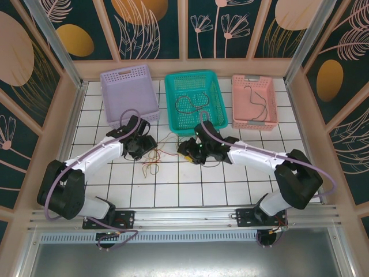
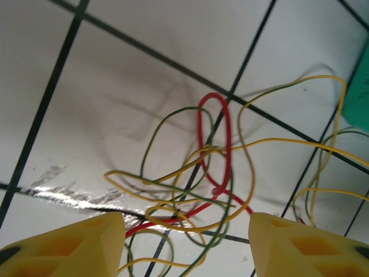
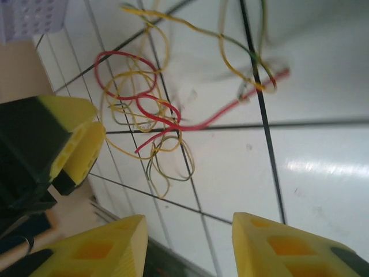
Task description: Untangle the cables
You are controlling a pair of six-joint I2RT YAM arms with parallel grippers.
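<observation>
The cables formed a red, green, yellow tangle on the table. Left tool and right tool flanked it, released.

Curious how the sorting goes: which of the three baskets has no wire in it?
The lilac basket on the left; the teal basket and pink basket each hold a dark wire.

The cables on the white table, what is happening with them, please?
Two robot arms are leaning over a tangle of thin cables on the tiled table. The red cable, yellow cable and green cable are looped through each other. The left jaws and right jaws stand open close to the tangle, holding nothing. Behind, the teal basket and the pink basket each hold a dark cable.
</observation>
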